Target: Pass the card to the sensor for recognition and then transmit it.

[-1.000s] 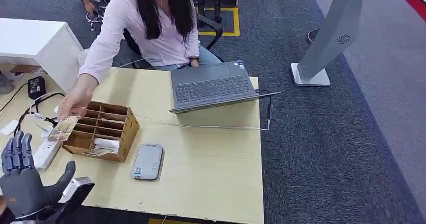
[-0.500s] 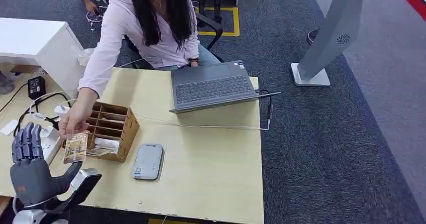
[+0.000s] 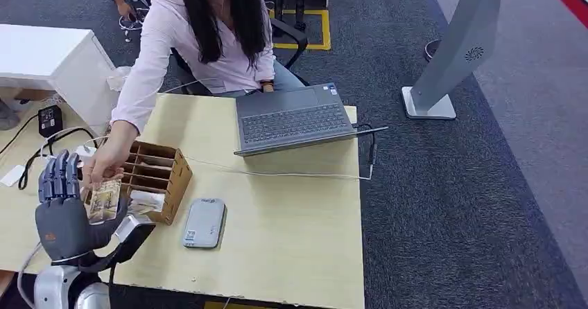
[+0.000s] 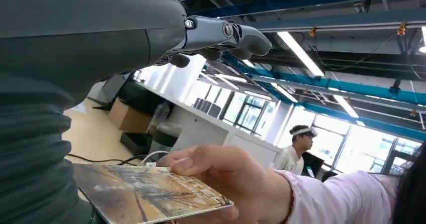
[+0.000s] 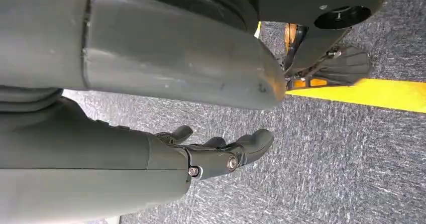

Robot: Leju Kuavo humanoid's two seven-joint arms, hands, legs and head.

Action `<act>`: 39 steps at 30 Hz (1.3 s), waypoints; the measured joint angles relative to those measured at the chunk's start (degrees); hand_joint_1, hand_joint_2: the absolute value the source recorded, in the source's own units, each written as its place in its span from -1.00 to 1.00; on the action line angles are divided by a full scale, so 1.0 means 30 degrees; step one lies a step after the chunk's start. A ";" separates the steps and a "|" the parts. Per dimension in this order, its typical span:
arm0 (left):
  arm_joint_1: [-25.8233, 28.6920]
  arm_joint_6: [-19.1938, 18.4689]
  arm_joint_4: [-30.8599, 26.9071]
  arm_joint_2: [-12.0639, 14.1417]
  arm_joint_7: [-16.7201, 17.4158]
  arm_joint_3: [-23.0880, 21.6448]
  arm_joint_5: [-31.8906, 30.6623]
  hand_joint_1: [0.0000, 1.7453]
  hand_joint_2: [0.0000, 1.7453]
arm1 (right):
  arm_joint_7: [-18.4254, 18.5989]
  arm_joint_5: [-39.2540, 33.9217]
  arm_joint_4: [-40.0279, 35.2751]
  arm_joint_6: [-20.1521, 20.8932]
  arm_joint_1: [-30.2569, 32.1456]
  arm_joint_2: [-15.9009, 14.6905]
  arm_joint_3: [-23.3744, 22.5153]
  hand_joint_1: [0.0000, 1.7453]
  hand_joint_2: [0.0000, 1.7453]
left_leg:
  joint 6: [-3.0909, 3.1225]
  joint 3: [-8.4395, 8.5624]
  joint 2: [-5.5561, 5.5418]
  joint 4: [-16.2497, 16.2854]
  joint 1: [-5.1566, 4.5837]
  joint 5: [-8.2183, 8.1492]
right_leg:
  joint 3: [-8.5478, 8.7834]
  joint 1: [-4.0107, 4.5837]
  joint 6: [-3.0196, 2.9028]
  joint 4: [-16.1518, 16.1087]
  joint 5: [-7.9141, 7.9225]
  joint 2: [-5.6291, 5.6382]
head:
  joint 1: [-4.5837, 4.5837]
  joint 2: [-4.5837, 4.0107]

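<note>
A card (image 3: 105, 199) with a brownish picture lies against the palm of my raised left hand (image 3: 66, 215). A person's hand (image 3: 104, 165) still pinches its far edge. My fingers (image 3: 59, 174) stand straight and apart, with the thumb out to the side, so nothing grips the card. In the left wrist view the card (image 4: 145, 194) lies flat below my left hand's outstretched fingers, with the person's hand (image 4: 221, 174) on it. The grey flat sensor (image 3: 204, 222) lies on the table to the right of the card. My right hand (image 5: 216, 156) hangs over carpet, holding nothing.
A wooden divided box (image 3: 154, 177) stands just beyond my left hand, with cards in it. An open laptop (image 3: 291, 118) sits at the table's far edge, its cable running across. A power strip and cables (image 3: 41, 158) lie on the left. The yellow table (image 3: 291, 240) ends at carpet on the right.
My left hand rose and moved forward and right toward the box. The person's hand brought the card down from beside the box onto my palm.
</note>
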 joint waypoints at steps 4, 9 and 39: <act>-0.0126 -0.0007 0.0182 0.0015 0.0007 -0.0116 -0.0036 -1.00 1.00 | 0.0066 0.0029 0.0000 -0.0015 0.0001 -0.0007 0.0000 -1.00 -1.00 | 0.0000 0.0002 0.0002 0.0000 0.0000 0.0001 | 0.0000 0.0000 0.0000 0.0000 0.0000 0.0002 | 0.0000 0.0000; -0.0250 -0.0036 0.0349 0.0015 0.0022 -0.0262 -0.0160 -1.00 1.00 | 0.0095 0.0080 0.0000 -0.0022 0.0003 -0.0015 0.0000 -1.00 -1.00 | 0.0000 0.0001 0.0003 0.0000 0.0000 0.0001 | 0.0000 0.0000 0.0001 0.0001 0.0001 0.0002 | 0.0000 0.0000; -0.0446 0.0203 0.0867 0.0036 0.0044 -0.0728 0.0182 1.00 1.00 | 0.0058 0.0175 0.0000 0.0029 0.0005 -0.0044 0.0000 -1.00 -1.00 | 0.0000 -0.0002 0.0003 0.0001 0.0000 0.0001 | -0.0002 0.0000 0.0001 0.0001 0.0001 0.0004 | 0.0007 0.0000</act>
